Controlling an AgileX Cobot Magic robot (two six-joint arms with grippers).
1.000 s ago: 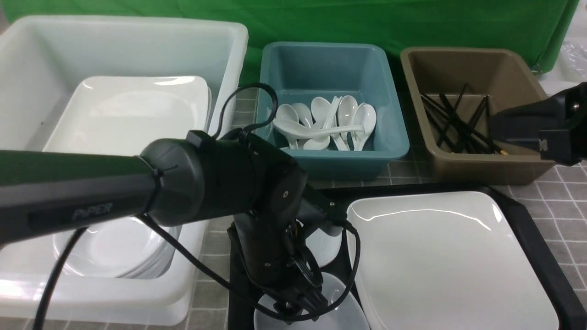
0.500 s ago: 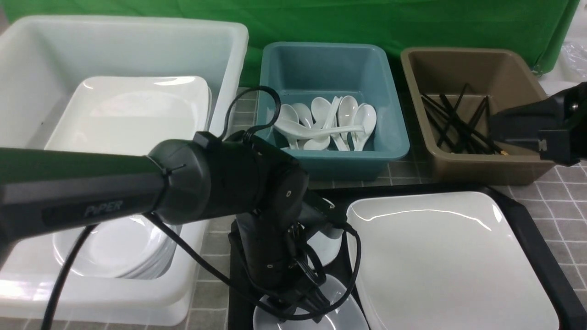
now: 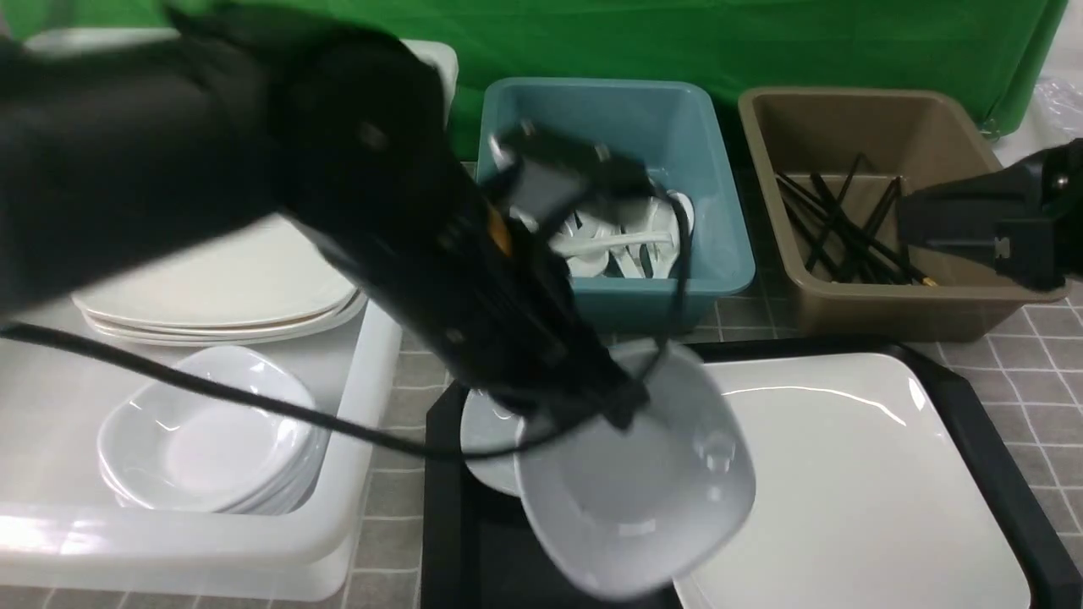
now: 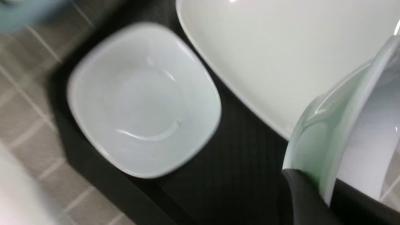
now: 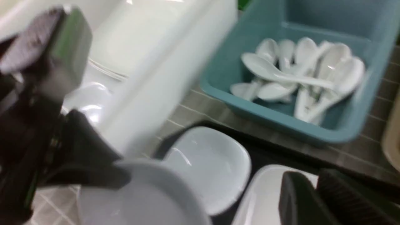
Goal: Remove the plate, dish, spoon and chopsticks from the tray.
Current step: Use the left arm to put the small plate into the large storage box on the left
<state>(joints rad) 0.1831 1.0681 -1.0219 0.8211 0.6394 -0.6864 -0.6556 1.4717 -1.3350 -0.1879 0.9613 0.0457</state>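
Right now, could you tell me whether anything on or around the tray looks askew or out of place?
Only the dish in the left gripper: pinched by its rim, it hangs tilted over the tray. Nothing looks spilled or broken.

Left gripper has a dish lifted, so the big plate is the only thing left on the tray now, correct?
Not quite. The left gripper does hold a dish lifted, but the plate is not alone on the tray: a second dish sits beside it. The left wrist view shows this.
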